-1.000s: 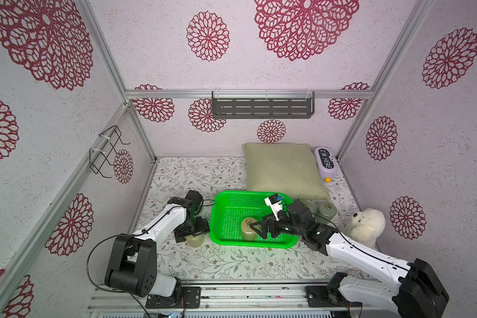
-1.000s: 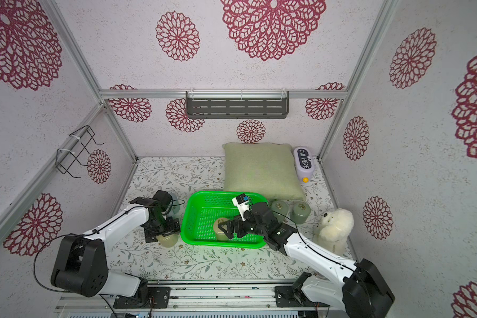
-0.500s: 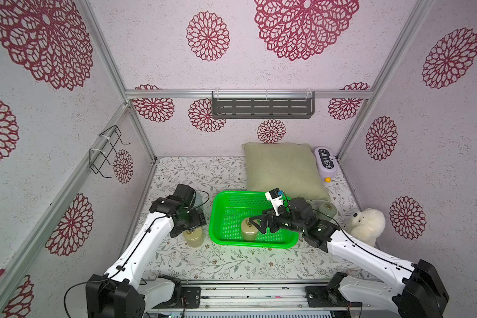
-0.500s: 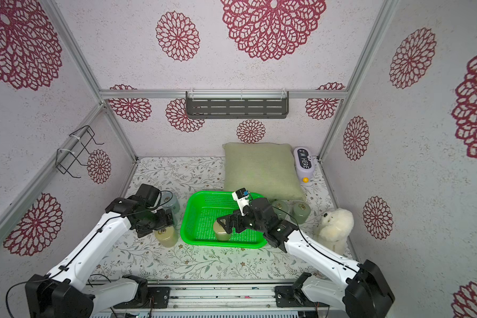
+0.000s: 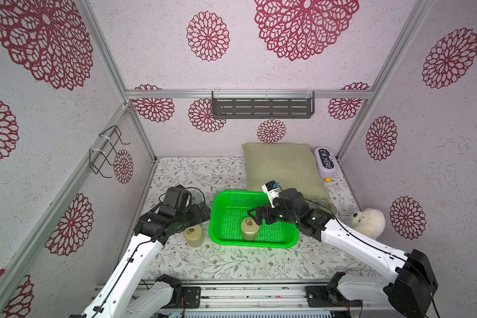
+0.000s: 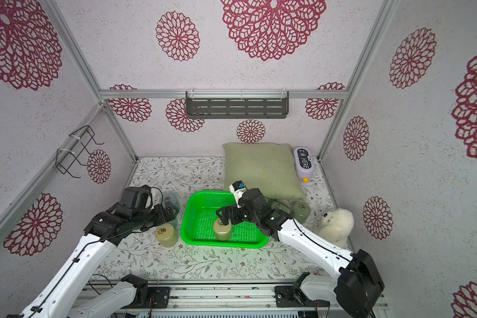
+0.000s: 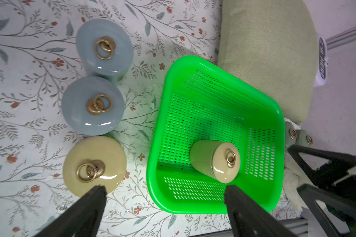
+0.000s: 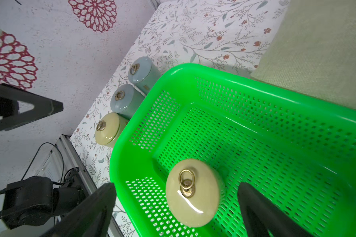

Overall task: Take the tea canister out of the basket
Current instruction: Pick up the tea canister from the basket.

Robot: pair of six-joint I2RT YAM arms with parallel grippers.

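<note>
One tea canister stands in the basket, right hand spread over it

The basket was glossy green plastic, pierced with small holes. The canister inside it looked smoothly glazed and shiny, its ring brassy metal. The cushion was coarse, matt woven cloth; the walls looked rough.

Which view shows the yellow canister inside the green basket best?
Right wrist view: the yellow canister sits close and large, lid and brass ring sharp, standing on the basket floor. The left wrist view shows it smaller, lid plus side wall. In both top views it is small.
</note>
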